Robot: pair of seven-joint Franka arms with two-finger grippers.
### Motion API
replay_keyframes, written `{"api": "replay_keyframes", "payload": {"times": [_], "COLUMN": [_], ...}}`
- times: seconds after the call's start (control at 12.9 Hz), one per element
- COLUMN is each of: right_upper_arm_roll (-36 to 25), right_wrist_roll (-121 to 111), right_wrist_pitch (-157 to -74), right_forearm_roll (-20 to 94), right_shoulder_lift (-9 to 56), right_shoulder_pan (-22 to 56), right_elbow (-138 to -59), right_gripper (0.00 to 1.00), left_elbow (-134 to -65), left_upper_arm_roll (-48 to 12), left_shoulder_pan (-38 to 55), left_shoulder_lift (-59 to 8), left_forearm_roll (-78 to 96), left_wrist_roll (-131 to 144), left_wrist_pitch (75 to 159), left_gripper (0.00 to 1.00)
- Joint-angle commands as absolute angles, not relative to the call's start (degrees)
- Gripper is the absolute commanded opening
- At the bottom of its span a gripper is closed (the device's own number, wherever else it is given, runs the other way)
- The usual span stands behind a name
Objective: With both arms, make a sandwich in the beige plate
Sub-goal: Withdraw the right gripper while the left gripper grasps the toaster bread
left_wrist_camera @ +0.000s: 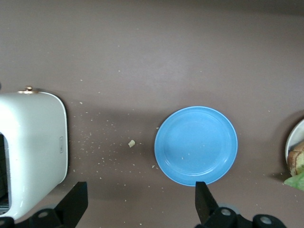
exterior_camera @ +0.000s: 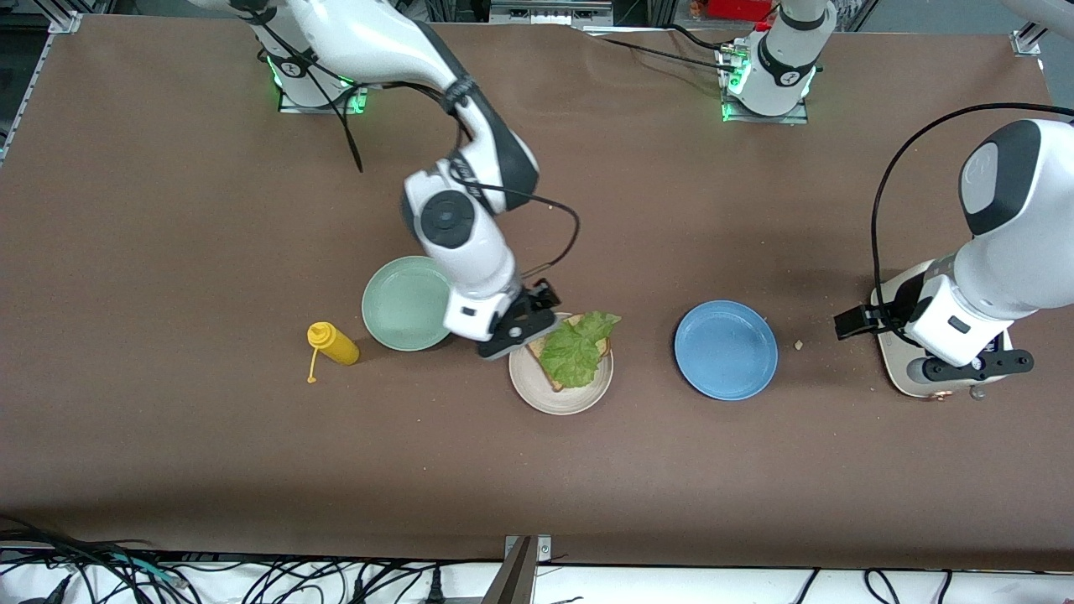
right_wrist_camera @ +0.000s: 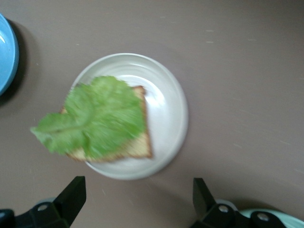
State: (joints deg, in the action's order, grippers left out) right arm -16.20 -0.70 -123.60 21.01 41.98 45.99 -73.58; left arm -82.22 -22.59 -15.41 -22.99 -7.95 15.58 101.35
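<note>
the beige plate (exterior_camera: pixel 560 401) sits mid-counter between the mint-green plate (exterior_camera: pixel 406 303) and the blue plate (exterior_camera: pixel 726 350), holding one bread slice (right_wrist_camera: pixel 135 145) with a lettuce leaf (exterior_camera: pixel 576 351) draped over it and hanging past the rim. the right tool (exterior_camera: pixel 513 325) hovers spread and empty over the plate's edge. the left tool (left_wrist_camera: pixel 140 202) waits spread and empty over the white toaster (exterior_camera: pixel 910 369) at the left arm's end. risk: the loose, overhanging leaf could slide off if the top slice lands off-centre or a finger brushes it.
</note>
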Motion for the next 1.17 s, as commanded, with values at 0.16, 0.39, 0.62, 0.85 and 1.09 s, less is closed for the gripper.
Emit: {"api": "replay_keyframes", "payload": {"times": [0.16, 0.39, 0.62, 0.85, 1.09], "right_upper_arm_roll": [-17.67, -16.53, -7.15, -3.87, -4.83], "right_wrist_roll": [-8.87, -11.34, -10.81, -6.87, -6.33], "right_wrist_pitch": [-116.30, -106.55, -99.61, -92.13, -87.38], "right_forearm_roll": [20.22, 15.93, 10.21, 6.16, 4.66], "right_shoulder_lift": [24.81, 19.44, 13.81, 11.35, 9.67], "right_shoulder_pan": [35.89, 27.19, 13.76, 9.14, 8.79], "right_elbow": [-86.73, -86.48, -85.61, -81.40, -78.85], "right_gripper": [1.00, 1.00, 1.00, 1.00, 1.00], "left_elbow": [-81.65, -81.65, -82.35, -83.14, -85.42], "left_upper_arm_roll": [-23.03, -22.94, -22.85, -22.76, -22.76], "left_shoulder_pan": [-22.92, -28.90, -35.40, -40.16, -41.48], "left_shoulder_lift": [-22.32, -22.06, -22.15, -22.76, -24.61], "left_forearm_roll": [-7.21, -7.47, -7.47, -7.56, -12.81], "left_wrist_roll": [8.89, 1.87, -6.56, -11.69, -10.47], "left_wrist_pitch": [101.16, 100.81, 100.72, 100.72, 100.81], "left_gripper": [0.99, 0.99, 0.98, 0.96, 0.94]}}
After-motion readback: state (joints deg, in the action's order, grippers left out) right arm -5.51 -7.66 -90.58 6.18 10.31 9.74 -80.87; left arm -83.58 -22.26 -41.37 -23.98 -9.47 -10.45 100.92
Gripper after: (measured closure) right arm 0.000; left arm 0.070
